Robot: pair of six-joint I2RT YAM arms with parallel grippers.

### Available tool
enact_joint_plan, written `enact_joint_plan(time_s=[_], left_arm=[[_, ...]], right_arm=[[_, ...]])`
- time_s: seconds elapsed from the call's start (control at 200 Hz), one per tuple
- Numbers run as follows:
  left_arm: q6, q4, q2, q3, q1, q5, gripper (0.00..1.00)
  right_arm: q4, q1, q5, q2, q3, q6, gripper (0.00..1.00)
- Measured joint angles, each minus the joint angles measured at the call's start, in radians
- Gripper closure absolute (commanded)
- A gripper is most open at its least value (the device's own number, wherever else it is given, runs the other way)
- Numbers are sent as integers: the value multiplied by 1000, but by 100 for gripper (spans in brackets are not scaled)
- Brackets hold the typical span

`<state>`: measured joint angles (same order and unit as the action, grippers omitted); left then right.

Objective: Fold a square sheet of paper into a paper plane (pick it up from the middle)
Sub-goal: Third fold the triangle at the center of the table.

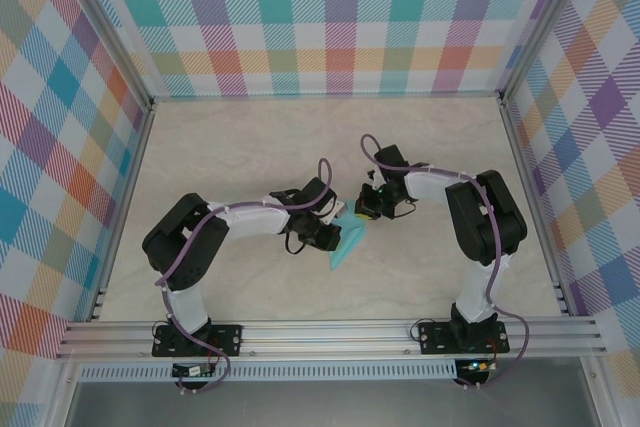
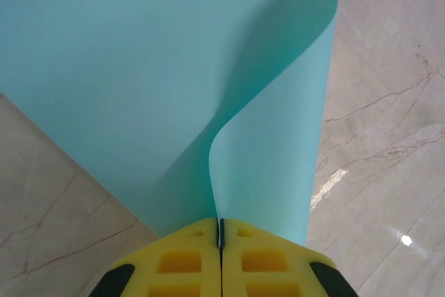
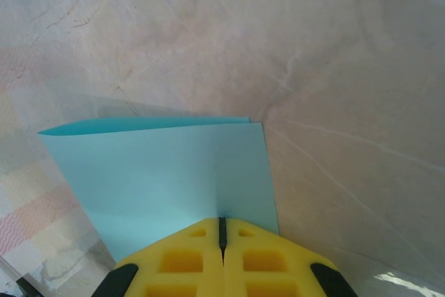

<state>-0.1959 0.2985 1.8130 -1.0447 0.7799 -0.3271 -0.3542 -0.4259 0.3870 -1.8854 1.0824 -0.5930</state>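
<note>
The square sheet of paper (image 1: 347, 245) is teal and hangs doubled over between the two arms above the middle of the table. My left gripper (image 1: 333, 234) is shut on it: in the left wrist view the yellow fingers (image 2: 184, 259) pinch the sheet (image 2: 167, 81), which curves up in a loose fold from the left gripper (image 2: 221, 231). My right gripper (image 1: 366, 209) is shut on the sheet's other side; in the right wrist view two flat layers of the sheet (image 3: 163, 172) run out from the closed right gripper (image 3: 222, 231).
A pale marble-patterned tabletop (image 1: 240, 147) lies under the arms. Checked fabric walls (image 1: 330, 17) and metal frame posts close in the back and sides. An aluminium rail (image 1: 330, 337) runs along the near edge by the arm bases.
</note>
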Motion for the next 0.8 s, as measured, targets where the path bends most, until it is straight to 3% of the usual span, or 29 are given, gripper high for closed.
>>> enact_joint_plan(time_s=[0.8], left_arm=[[6, 13, 16, -7, 0, 4, 94]], right_arm=[[-1, 1, 5, -3, 1, 7, 100]])
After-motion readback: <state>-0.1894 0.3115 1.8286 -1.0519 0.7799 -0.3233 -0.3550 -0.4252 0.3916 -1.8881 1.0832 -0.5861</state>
